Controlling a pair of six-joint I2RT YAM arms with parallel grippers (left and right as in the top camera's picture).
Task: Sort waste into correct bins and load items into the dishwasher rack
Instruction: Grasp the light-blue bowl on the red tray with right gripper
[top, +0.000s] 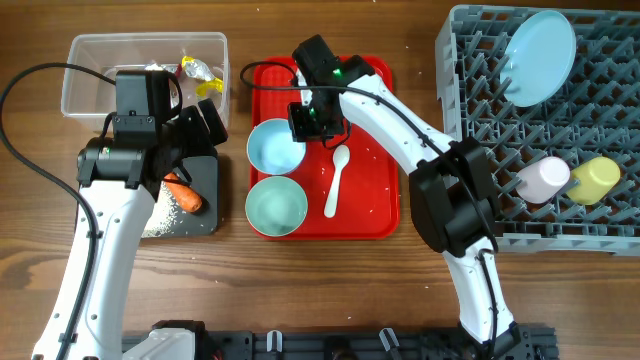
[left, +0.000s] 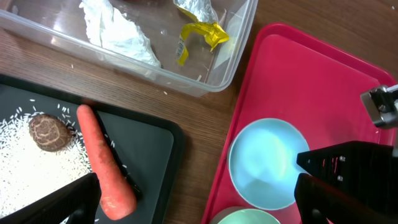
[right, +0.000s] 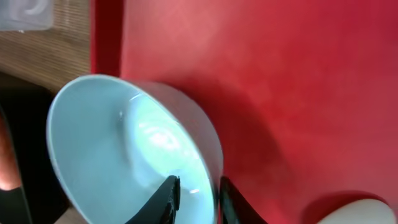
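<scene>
— Right wrist view had the right pincer (right: 198, 190) narrowed astride the rim of the upper blue bowl (right: 134, 149), which sat on the red tray (right: 261, 81). Such a thin bite could let the bowl tip or slip on lifting.

— Overhead added the dishwasher rack (top: 470, 110) far right, the second bowl (top: 276, 205) and the white spoon (top: 337, 180). The left wrist view showed the left pincer (left: 199, 193) spread wide and empty, over the carrot (left: 106, 165) in the black bin (left: 155, 149).

Lab tabletop (top: 330, 290) with dishwasher rack (top: 480, 120)
</scene>
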